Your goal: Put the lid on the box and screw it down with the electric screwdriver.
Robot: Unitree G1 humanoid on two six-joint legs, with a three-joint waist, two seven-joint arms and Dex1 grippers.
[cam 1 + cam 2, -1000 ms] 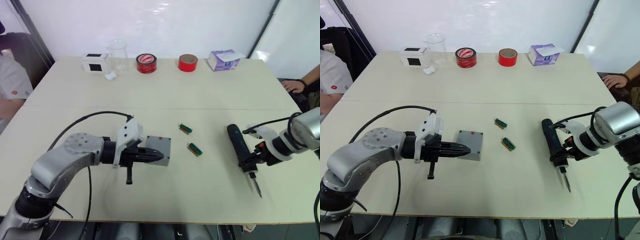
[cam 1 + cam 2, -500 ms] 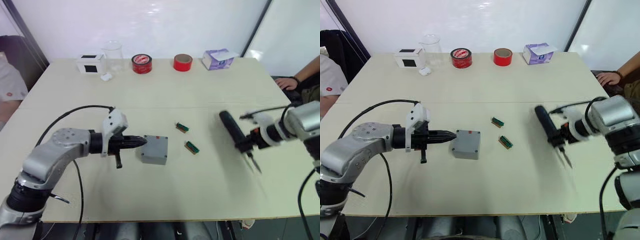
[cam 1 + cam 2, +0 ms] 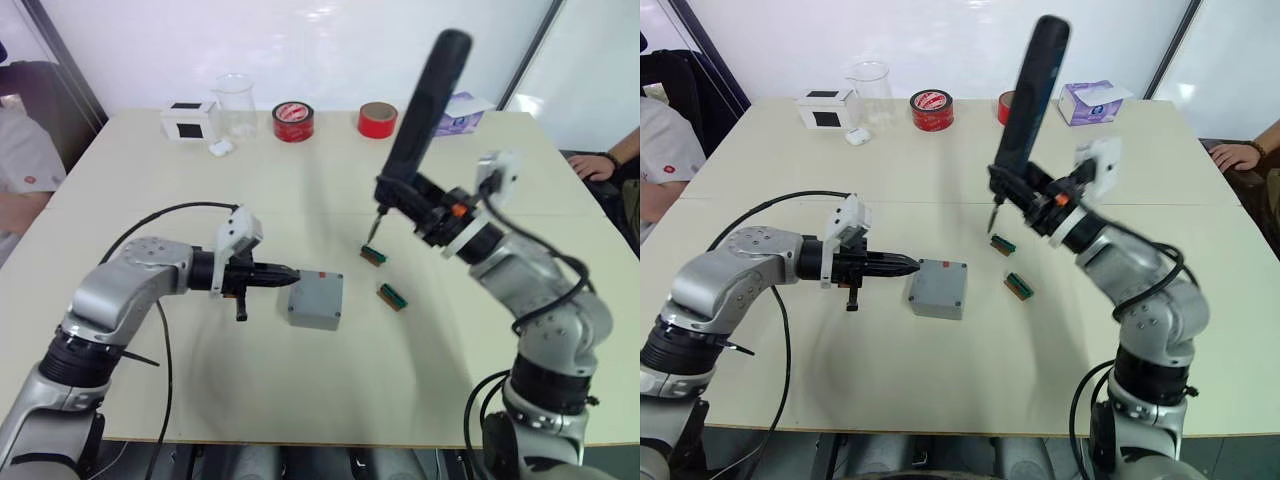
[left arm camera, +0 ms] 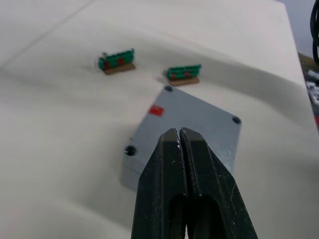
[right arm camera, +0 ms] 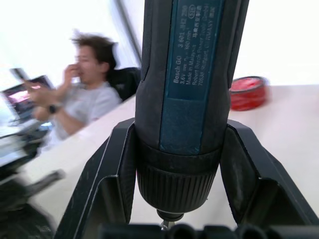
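Observation:
The gray lid (image 3: 320, 290) with its small red mark lies on top of the gray box (image 3: 312, 321), left of the table's middle. My left gripper (image 3: 293, 272) is shut and empty, its tips right at the box's left edge; the left wrist view has the lid (image 4: 199, 119) just beyond the closed fingertips. My right gripper (image 3: 402, 196) is shut on the electric screwdriver (image 3: 422, 98). It holds the tool raised and nearly upright over the table's middle, bit pointing down above a green connector (image 3: 372, 256). The right wrist view has the screwdriver (image 5: 192, 74) between the fingers (image 5: 107, 179).
A second green connector (image 3: 391, 296) lies right of the box. Along the far edge stand a white box with a black square (image 3: 190, 121), a glass beaker (image 3: 235, 104), two red tape rolls (image 3: 293, 122) and a purple tissue box (image 3: 465, 108). People sit at both table ends.
My right arm has swung the screwdriver up from low at the right to nearly upright over the middle. My left gripper has drawn back off the lid to the box's left edge.

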